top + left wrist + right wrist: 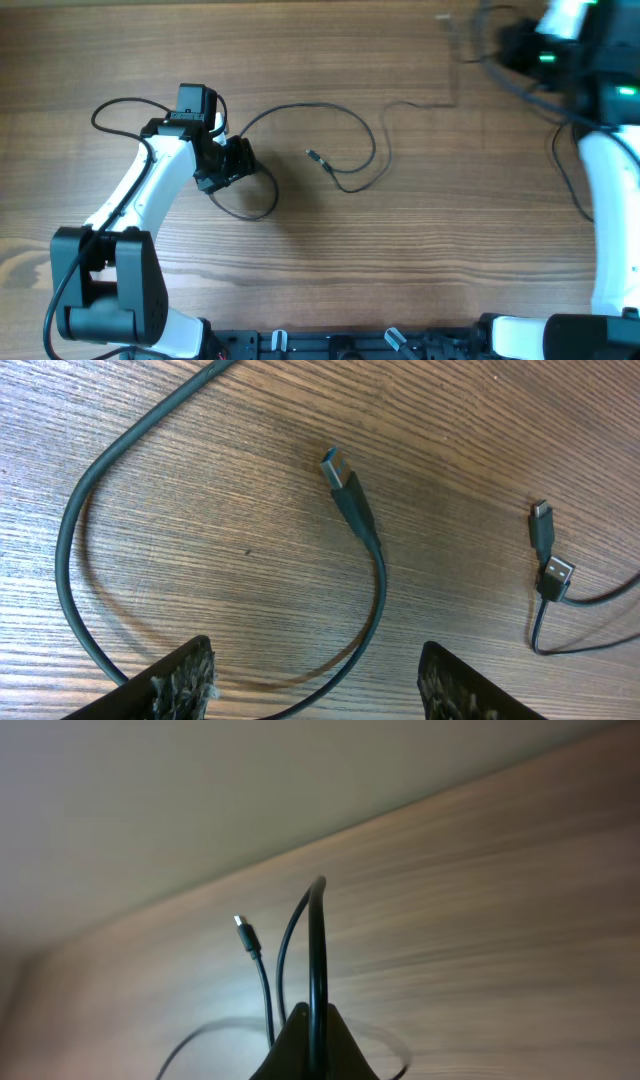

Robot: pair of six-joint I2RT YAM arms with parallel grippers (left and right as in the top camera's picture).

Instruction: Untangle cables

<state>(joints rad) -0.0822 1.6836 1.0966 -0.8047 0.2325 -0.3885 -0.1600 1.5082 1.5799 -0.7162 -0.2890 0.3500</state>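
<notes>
Just below the USB plug [345, 485], the left gripper [315, 682] hangs part open astride a loop of the cables [383, 590], and should close squarely on that strand while the right gripper [312, 1025], far from the plug and clamped on another strand, draws away.

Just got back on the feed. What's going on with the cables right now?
The right gripper is raised near the table's far right corner, shut on a black cable, and a small plug hangs beside it. The left gripper is open and low over the table, its fingers straddling a cable loop that ends in a USB plug. Two more plugs lie close by.
</notes>
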